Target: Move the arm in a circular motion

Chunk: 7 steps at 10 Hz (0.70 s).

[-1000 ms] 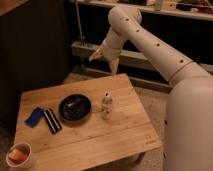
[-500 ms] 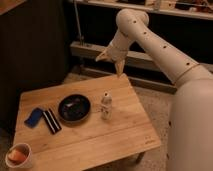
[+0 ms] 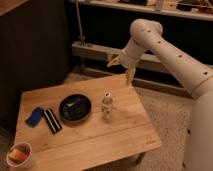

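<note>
The arm's (image 3: 167,49) gripper (image 3: 122,69) hung empty, its 2 fingers seemingly spread; wooden table (image 3: 115,137) below, dark shelf (image 3: 95,50) behind.

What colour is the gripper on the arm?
Tan. The gripper hangs over the far edge of the table, on the white arm; the camera view shows it.

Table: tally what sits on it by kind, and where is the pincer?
Dark plate: 1
Small bottle: 1
Blue pad: 1
Striped block: 1
Cup: 1
Total: 5
Pincer: open, in the air by the table's far edge.
</note>
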Tool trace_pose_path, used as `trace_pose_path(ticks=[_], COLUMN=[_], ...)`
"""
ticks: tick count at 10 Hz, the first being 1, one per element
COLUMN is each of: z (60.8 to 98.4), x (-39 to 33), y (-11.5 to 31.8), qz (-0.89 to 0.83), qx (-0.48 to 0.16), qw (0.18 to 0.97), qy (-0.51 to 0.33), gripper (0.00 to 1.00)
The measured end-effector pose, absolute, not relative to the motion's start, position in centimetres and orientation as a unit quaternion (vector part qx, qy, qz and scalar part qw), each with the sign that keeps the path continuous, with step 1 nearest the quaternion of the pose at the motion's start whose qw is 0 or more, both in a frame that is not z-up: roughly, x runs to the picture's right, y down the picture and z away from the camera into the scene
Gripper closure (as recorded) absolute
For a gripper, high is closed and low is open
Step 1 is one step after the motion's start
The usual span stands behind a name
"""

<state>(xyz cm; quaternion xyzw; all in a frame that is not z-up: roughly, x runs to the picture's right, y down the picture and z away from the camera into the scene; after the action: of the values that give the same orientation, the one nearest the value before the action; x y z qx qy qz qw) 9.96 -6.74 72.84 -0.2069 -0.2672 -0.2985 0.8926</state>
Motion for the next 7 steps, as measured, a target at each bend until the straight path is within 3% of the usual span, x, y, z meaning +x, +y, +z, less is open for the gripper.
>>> trace_pose_path(ticks=[4,7], z=[71.1,67.3], x=[18.3,23.4], y=[-0.8,5.6], qz=[-0.225,-0.18], qx=[-0.23,-0.249], qw=[0.913,0.921], qy=[-0.249,-0.24], gripper=[0.2,0.2])
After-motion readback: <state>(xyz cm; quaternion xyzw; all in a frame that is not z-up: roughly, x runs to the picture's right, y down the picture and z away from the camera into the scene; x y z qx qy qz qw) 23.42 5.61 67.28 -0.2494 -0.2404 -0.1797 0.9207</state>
